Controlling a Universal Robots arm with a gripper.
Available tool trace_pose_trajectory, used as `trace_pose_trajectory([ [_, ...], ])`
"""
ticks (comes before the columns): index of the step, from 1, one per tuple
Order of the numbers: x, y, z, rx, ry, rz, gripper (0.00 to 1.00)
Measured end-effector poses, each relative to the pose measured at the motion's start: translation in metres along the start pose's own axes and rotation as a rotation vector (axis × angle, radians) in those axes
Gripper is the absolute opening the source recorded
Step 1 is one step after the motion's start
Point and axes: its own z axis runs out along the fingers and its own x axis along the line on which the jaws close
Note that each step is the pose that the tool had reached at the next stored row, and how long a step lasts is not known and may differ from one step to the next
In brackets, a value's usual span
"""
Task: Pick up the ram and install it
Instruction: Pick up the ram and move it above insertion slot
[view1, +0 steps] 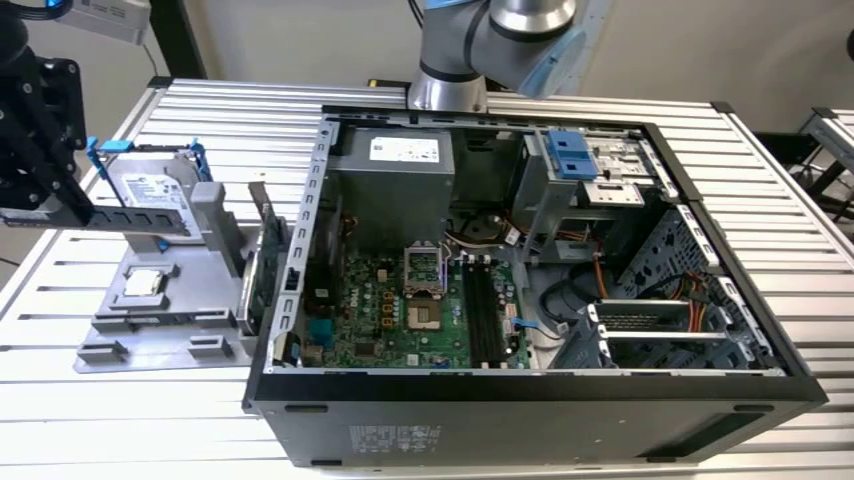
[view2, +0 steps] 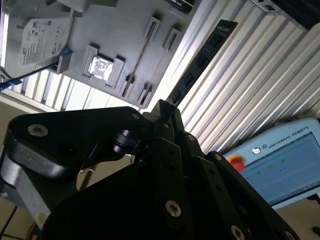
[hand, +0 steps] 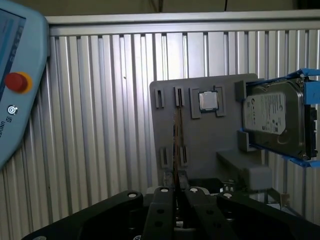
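The gripper (view2: 167, 107) is clamped on the ram (view2: 205, 55), holding it in the air near the grey holder (hand: 200, 140), beside the open computer case (view1: 534, 410). Pick-up looks done; installing calls for squaring the stick to 1 of the motherboard's black slots (view1: 483, 315).

In both wrist views the ram's (view2: 200, 62) near end is hidden between the fingers of the gripper (view2: 165, 107) clamped on it. In the first wrist view it stands edge-on, so its chips cannot be seen. In the exterior view the gripper is cut off at the nine o'clock edge and the arm (view1: 447, 70) at twelve o'clock, and the green card (view1: 266, 235) is half hidden behind the wall of the case (view1: 534, 420), at the case's nine o'clock.
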Motion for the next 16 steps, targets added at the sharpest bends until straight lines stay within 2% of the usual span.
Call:
trace_pose_trajectory([
  [7,0.0,-0.0003,-0.0001,0.0,0.0,0.0,0.0],
  [12,-0.0001,-0.0002,-0.0044,0.0001,0.0,0.0,0.0],
  [16,-0.0002,-0.0002,-0.0046,0.0001,-0.0001,0.0,0.0],
])
